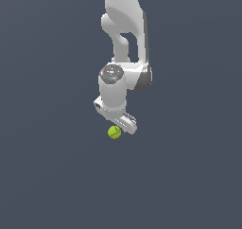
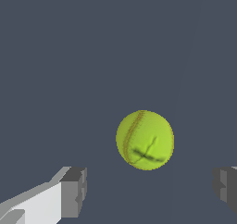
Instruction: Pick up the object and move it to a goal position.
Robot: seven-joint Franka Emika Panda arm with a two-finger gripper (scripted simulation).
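In the wrist view the gripper [image 2: 150, 190] is holding its fingers [image 2: 74, 190] wide apart, touching nothing. Beyond the gap, the ball [image 2: 145, 140] is sitting free. In the exterior view the ball [image 1: 114, 132] is lying mid-frame, just below the gripper [image 1: 124, 123], on the grey ground [image 1: 47, 176].

Simulated scene, no real room. Flat, uniform slate-grey ground [image 1: 47, 176] filling both views, without walls, furniture or horizon. Smooth, untextured white arm [image 1: 124, 24] with blocky, faceted finger pads [image 2: 74, 190] and a plainly rendered yellow-green ball [image 2: 145, 140]: computer render throughout.
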